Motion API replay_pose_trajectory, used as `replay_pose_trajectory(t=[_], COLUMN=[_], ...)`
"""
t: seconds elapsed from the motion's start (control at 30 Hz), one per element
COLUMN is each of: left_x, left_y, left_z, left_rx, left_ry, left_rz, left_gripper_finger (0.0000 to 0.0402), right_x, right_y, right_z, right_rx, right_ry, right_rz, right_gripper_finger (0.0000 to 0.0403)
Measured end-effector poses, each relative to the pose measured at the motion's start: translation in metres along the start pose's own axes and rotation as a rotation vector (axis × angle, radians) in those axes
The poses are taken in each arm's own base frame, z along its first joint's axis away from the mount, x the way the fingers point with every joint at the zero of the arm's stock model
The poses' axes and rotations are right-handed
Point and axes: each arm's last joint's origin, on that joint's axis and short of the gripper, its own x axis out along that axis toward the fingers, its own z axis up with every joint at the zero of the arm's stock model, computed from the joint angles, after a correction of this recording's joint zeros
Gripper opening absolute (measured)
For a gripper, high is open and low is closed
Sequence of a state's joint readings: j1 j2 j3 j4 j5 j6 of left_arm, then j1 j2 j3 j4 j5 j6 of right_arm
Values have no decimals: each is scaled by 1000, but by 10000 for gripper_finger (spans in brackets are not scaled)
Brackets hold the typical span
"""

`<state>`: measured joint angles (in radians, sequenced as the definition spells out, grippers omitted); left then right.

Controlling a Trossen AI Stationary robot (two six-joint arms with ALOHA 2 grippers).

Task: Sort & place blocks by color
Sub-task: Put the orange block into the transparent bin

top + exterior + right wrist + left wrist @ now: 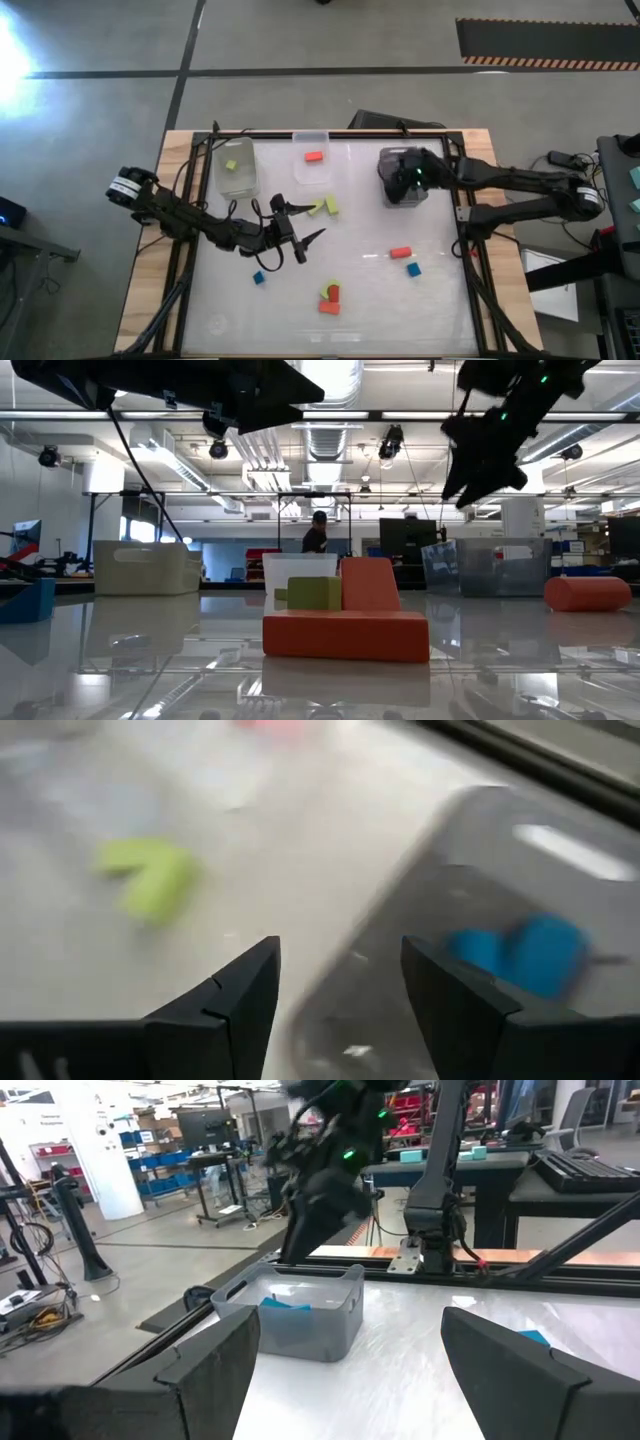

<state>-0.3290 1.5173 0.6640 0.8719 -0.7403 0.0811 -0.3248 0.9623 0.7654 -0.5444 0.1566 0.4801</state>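
My left gripper [305, 225] hangs open over the table's middle, just left of two lime green blocks [325, 207] that lie on the table. My right gripper [405, 180] is open above the grey bin [390, 195], which holds blue blocks [520, 950]. One clear bin holds a green block [231, 165], the other an orange-red block [314, 157]. Loose on the table lie an orange-red block [401, 253], two blue blocks [413, 269] [258, 278], and an orange-red and green cluster [329, 298]. Neither gripper holds anything.
Three bins stand along the far side: a clear bin [238, 168] on the left, a clear bin [311, 140] in the middle, the grey bin on the right. A dark rail frame [465, 215] borders the table. A person [316, 532] stands far off in the room.
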Motion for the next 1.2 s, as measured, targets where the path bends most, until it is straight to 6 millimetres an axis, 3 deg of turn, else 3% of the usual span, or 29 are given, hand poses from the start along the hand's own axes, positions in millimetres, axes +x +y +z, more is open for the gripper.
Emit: replay_pose_trajectory(t=[0.23,0.5,0.83,1.2], left_x=[0,2,3,4], left_y=[0,2,4,5], left_z=[0,0,0,0], left_rx=[-1,2,3,3], left_ry=[-1,-1,0,0], left_rz=[0,9,15,20], left_gripper_finger=[295,295,295,295], right_x=[-24,-22,-7,8], right_y=[47,84,90,94], right_z=[-30,-75,-135,-148], right_rx=[-158,-283,-588,-675], right_ry=[98,322,682,687], right_rz=[312,378,156,58], right_gripper_finger=[201,201,201,201])
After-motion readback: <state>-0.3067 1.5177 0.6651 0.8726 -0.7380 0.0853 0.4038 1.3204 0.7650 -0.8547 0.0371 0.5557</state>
